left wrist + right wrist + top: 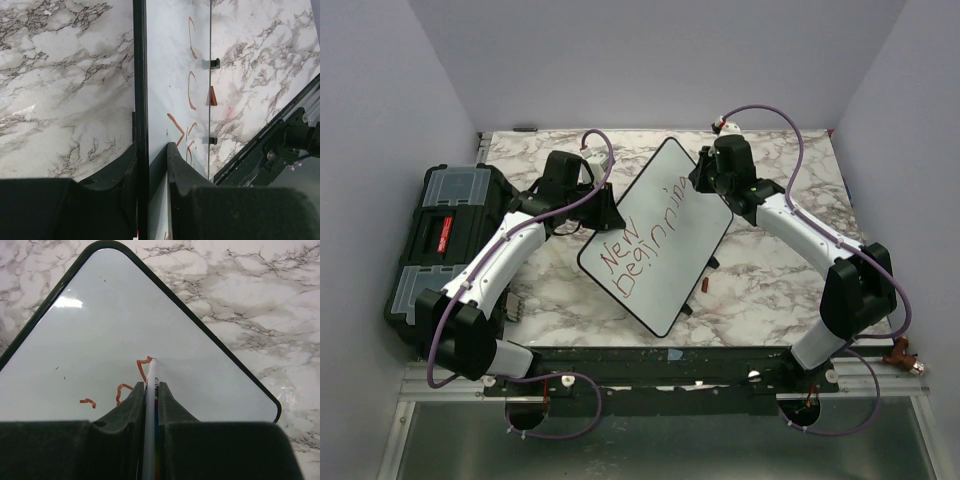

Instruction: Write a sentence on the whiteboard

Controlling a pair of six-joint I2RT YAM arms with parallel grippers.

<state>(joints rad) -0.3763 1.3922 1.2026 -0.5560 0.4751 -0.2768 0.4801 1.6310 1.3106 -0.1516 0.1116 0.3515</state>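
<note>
The whiteboard [660,240] lies tilted on the marble table, with red lettering [642,240] reading "New" and "Beginnin". My left gripper [605,210] is shut on the board's left black edge [140,100], one finger on each side. My right gripper [705,180] is shut on a white marker [151,405] whose tip touches the board [150,315] at the end of the newest red stroke [143,367]. More red strokes show in the left wrist view [190,90].
A black toolbox [440,235] with clear lid compartments sits at the table's left. A red marker cap [705,284] lies by the board's right edge, also in the left wrist view [213,96]. The table's front rail [650,365] runs below.
</note>
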